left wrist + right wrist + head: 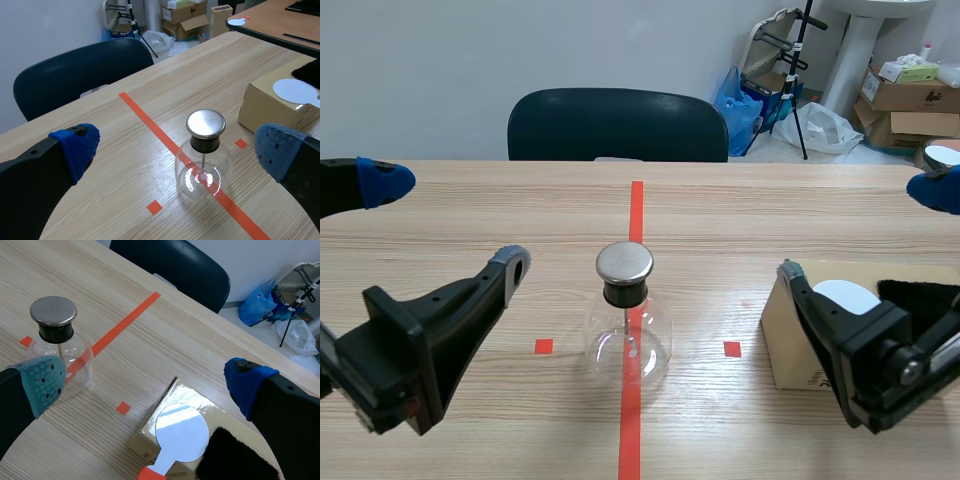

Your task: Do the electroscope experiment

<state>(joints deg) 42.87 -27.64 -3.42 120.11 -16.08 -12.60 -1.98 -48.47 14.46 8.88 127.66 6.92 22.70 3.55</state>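
The left gripper (445,225) and the right gripper (862,230) are hovering over the tabletop's near edge, fingers spread and holding nothing. Between them the electroscope flask (628,330) is standing upright mid-tabletop. Toward the right edge, a cardboard box (785,340) is carrying a white paddle (181,432) and black fur (235,455).

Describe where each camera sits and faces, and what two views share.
Scene view: between the arms, facing the chair across the table; left pincer and right pincer show.
Left wrist view: on the left arm, looking past its open fingers at the flask.
Right wrist view: on the right arm, past open fingers at flask and box.
All share the flask.
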